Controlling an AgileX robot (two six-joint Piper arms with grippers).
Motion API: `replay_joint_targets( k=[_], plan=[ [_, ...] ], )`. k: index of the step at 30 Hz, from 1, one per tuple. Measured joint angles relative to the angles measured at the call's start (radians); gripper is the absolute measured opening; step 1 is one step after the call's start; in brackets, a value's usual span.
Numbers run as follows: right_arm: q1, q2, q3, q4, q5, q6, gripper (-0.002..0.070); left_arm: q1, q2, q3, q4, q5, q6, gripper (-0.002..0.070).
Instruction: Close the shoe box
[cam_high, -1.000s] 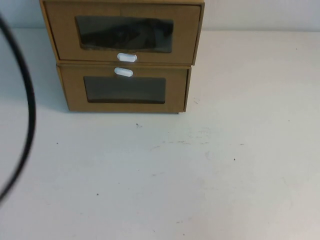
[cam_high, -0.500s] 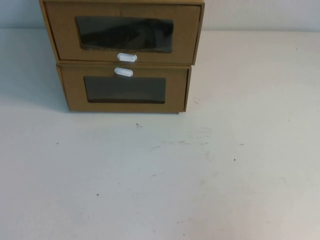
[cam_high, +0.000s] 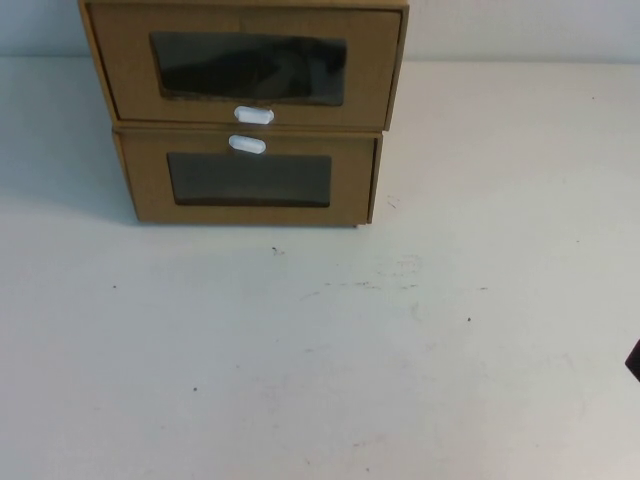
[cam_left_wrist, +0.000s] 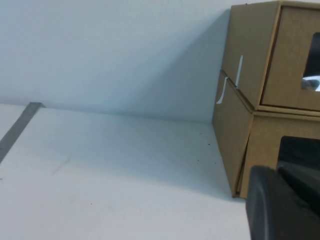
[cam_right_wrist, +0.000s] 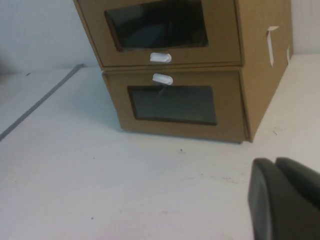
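**Two stacked brown boxes at the table's far edge, both grippers barely in view**

Two brown cardboard drawer boxes sit one on top of the other at the far side of the white table (cam_high: 330, 350), left of centre from where you stand. The upper one is the shoe box (cam_high: 245, 62), with a clear window (cam_high: 250, 68) in its front panel and a small white oval pull tab (cam_high: 254, 115) just below that window. Its top is cut off by the frame edge in the high view. Its drawer front appears to sit a little forward of the lower box (cam_high: 250, 180), whose own white tab (cam_high: 247, 144) lies above its window. Both windows are dark; you can make out only vague dark shapes inside the upper one.

No brand, label or writing can be read anywhere. Short strips of white tape (cam_left_wrist: 239, 71) show on the side walls of the boxes.

The left gripper (cam_left_wrist: 282, 200) appears only as a dark blurred mass in its wrist view, near the left side of the stack. Whether its claw is apart or together cannot be told. The right gripper (cam_right_wrist: 285, 197) is likewise a dark blurred shape in its wrist view, in front of the boxes and well apart from them; its claw state cannot be told either. A sliver of dark at the right edge of the high view is too small to identify.
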Motion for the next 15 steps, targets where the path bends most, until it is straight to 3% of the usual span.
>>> replay_joint_targets(
  k=[15],
  plan=[
    [0.000,0.000,0.007,0.000,0.033,0.000,-0.0013,0.000,0.000,0.002,-0.032,-0.009,0.002,-0.0005]
  ],
)
